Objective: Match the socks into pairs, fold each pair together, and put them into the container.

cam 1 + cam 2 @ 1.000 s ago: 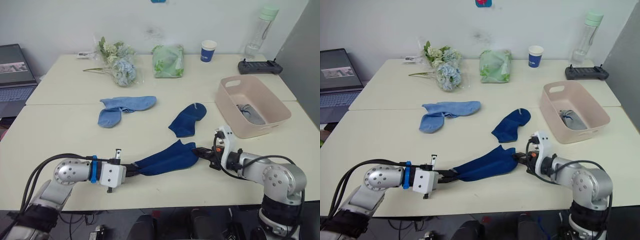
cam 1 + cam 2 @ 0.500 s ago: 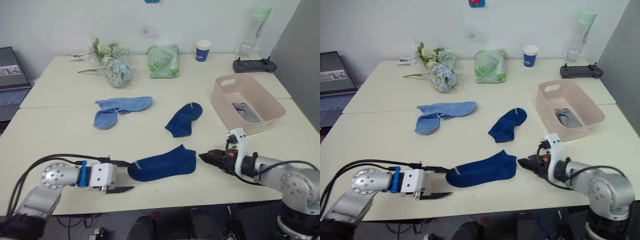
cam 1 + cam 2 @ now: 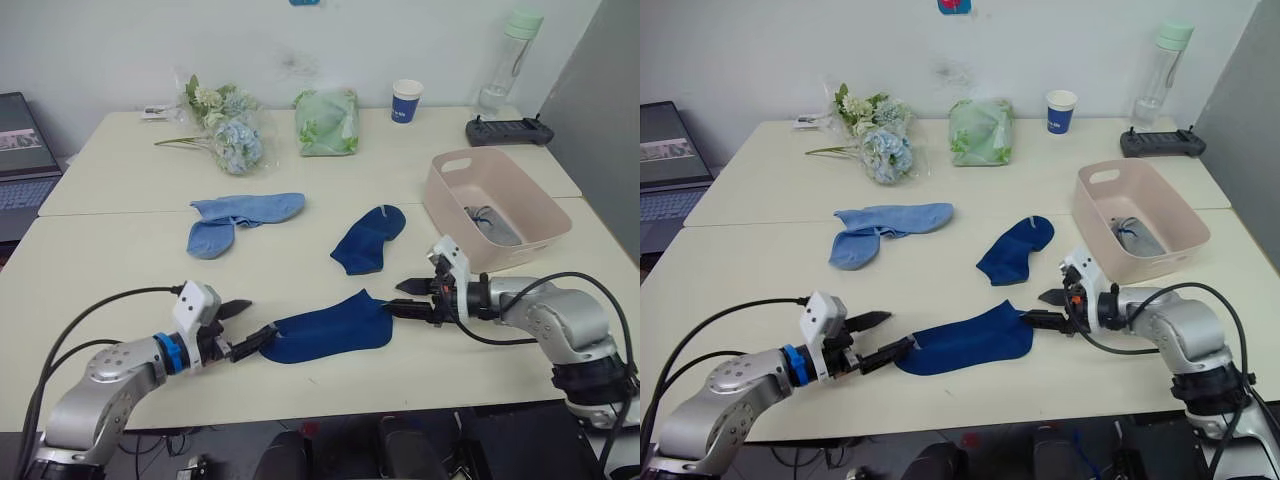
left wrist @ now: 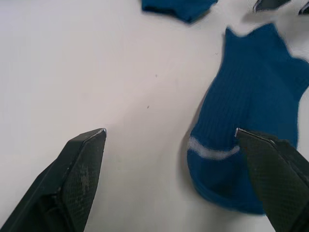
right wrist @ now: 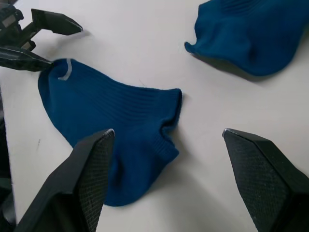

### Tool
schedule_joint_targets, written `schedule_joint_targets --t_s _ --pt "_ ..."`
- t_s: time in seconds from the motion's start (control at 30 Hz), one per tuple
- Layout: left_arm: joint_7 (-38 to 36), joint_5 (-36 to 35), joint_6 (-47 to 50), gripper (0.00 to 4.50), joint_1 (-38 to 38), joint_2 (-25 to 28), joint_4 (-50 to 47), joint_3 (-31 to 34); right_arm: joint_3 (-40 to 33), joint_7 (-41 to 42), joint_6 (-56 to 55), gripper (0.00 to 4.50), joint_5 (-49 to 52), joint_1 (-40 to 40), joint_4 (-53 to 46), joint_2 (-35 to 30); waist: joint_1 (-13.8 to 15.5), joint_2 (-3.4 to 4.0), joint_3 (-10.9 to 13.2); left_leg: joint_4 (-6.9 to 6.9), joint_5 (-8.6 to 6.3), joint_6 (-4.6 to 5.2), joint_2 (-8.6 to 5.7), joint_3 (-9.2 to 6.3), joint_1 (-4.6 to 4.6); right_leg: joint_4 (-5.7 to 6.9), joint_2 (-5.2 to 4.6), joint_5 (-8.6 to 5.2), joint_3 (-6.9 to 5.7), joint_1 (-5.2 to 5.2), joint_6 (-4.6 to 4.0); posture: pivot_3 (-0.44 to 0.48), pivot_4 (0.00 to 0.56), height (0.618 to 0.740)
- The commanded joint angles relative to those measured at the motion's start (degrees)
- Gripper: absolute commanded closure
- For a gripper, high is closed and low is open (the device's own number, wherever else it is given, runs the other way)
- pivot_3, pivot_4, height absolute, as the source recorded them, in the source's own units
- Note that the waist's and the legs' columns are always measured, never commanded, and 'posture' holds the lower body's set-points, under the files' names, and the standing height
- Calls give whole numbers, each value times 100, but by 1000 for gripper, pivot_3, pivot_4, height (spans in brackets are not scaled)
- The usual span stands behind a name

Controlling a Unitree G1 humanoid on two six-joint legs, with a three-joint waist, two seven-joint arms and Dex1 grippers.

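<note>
Now both grippers flank the near navy sock [image 3: 330, 328], which a second ago was stretched between them and has since been let go; it lies flat near the table's [image 3: 120, 250] front edge. The left gripper [image 3: 243, 326] is spread wide, one fingertip at the toe end with the pale stripe, the other clear of the fabric. The right gripper [image 3: 402, 298] is spread too, with one fingertip at the cuff end. So nothing is pinched, and I judge a re-grip is being set up before the fold.

Its mate, the second navy sock [image 3: 368, 240], lies apart, further back. Two light blue socks [image 3: 240, 217] overlap to the left. The pink tub [image 3: 478, 244] sits at the right; something grey lies inside, probably the grey socks, but its wall hides too much to be sure.
</note>
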Motion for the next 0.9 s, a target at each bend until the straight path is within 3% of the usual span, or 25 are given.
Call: schedule_joint_targets --t_s 0.03,0.13,0.37,0.43,0.9 --pt "88 251 -12 1231 114 -82 -73 -100 109 127 -344 649 -146 -144 179 116 16 0 0 0 1 -1 0 0 0 2 0 0 2 0 -1 0 150 740" --pt "-13 278 -9 2197 204 -92 -211 -163 193 345 -499 1248 -188 -49 107 44 31 2 -1 1 1 -1 0 1 1 4 -2 1 7 1 -1 0 150 740" --pt "-157 321 -25 4446 125 -60 -247 -145 196 525 -410 3743 -98 210 -313 -137 98 2 -1 1 0 -1 -2 0 0 3 -5 1 5 2 -1 0 150 740" --pt "-186 333 -19 4500 81 -58 -218 -129 155 503 -380 4463 -88 296 -399 -170 99 2 -1 1 0 -1 -2 -1 0 3 -6 1 5 3 -1 0 150 740" --pt "-619 659 -192 4500 -693 13 358 -237 -743 -341 1087 4488 897 1087 -2251 -279 104 2 -1 1 0 -1 -2 -6 -1 3 -5 1 0 3 -1 0 150 740"
